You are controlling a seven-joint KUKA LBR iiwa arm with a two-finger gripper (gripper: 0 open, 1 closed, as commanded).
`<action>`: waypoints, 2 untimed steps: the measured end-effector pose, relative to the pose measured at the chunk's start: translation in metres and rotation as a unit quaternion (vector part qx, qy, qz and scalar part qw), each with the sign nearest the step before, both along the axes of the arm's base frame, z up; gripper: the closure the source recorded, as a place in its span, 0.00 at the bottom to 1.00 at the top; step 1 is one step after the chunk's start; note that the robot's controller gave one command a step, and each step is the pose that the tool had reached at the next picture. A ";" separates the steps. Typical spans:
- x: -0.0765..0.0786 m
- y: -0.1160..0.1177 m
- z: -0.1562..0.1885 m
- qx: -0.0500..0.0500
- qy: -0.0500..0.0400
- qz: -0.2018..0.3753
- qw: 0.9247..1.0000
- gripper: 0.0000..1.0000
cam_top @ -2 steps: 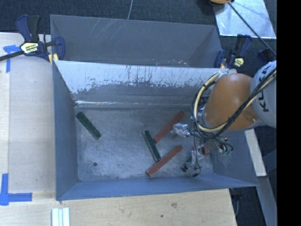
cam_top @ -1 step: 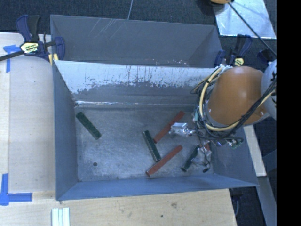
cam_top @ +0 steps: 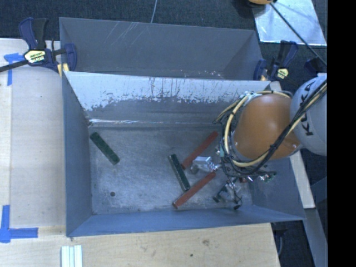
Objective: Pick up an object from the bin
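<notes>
My gripper (cam_top: 230, 192) is low over the bin's front right corner, beneath the arm's wrist. Just left of it a red-brown flat stick (cam_top: 194, 189) lies slantwise on the floor, its right end close to the gripper. A second red-brown stick (cam_top: 201, 148) lies slantwise a little further back. Between the two sits a small silver metal piece (cam_top: 202, 163). A dark green bar (cam_top: 178, 172) rests to the left of these, beside the further stick's left end. Whether the gripper touches any of them is hidden by the wrist.
Another dark green bar (cam_top: 104, 148) lies alone at the far left of the bin floor. The bin's sloping walls rise close around the gripper at the front and right. The arm's wrist and cables cover the right end of the floor.
</notes>
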State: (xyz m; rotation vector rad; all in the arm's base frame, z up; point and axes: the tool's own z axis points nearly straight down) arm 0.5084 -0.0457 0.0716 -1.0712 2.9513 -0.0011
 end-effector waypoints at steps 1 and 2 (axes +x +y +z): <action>0.002 -0.022 0.002 0.001 -0.006 0.173 0.985 1.00; 0.002 -0.022 0.002 0.001 -0.006 0.173 0.985 1.00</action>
